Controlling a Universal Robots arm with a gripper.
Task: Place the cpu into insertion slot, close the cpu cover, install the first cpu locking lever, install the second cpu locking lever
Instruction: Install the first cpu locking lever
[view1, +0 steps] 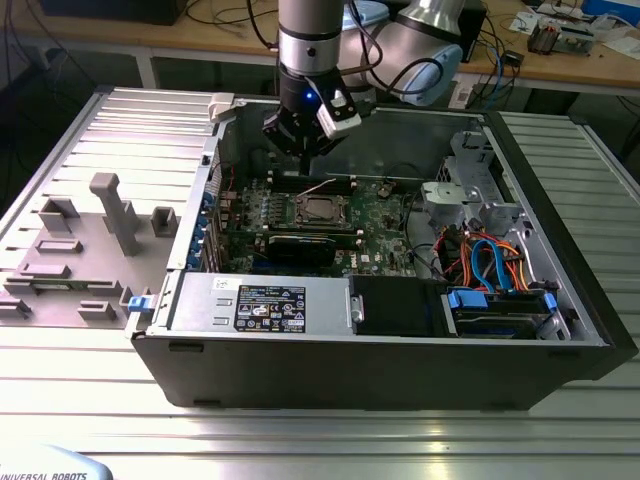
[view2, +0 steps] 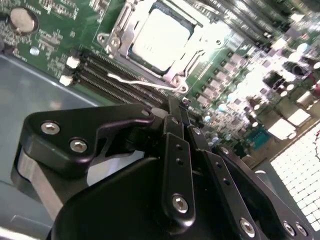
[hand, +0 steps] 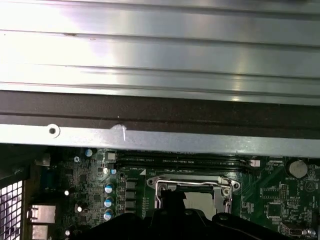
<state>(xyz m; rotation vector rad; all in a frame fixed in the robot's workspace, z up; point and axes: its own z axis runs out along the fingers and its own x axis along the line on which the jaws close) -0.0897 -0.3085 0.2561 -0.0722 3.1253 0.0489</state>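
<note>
The cpu (view2: 159, 34) lies with its silver top up in the insertion slot (view2: 176, 80) on the green board; it is also seen at the board's middle in the exterior view, cpu (view1: 319, 210). The cpu cover (view2: 118, 36) lies flat around it as a silver frame. One thin wire locking lever (view2: 131, 79) stands loose beside the socket, over the black memory slots, and rises at an angle as lever (view1: 322, 186). My gripper (view2: 179, 104) hangs above the socket's far side, gripper (view1: 303, 140), fingers pressed together with nothing between them. The first wrist view shows the socket (hand: 161, 187).
The open computer case has a raised wall (view1: 228, 135) close to the gripper on the exterior view's left. A black card (view1: 302, 247), a power supply (view1: 260, 300) and coloured cables (view1: 490, 260) surround the board. Grey fixtures (view1: 115, 215) stand outside.
</note>
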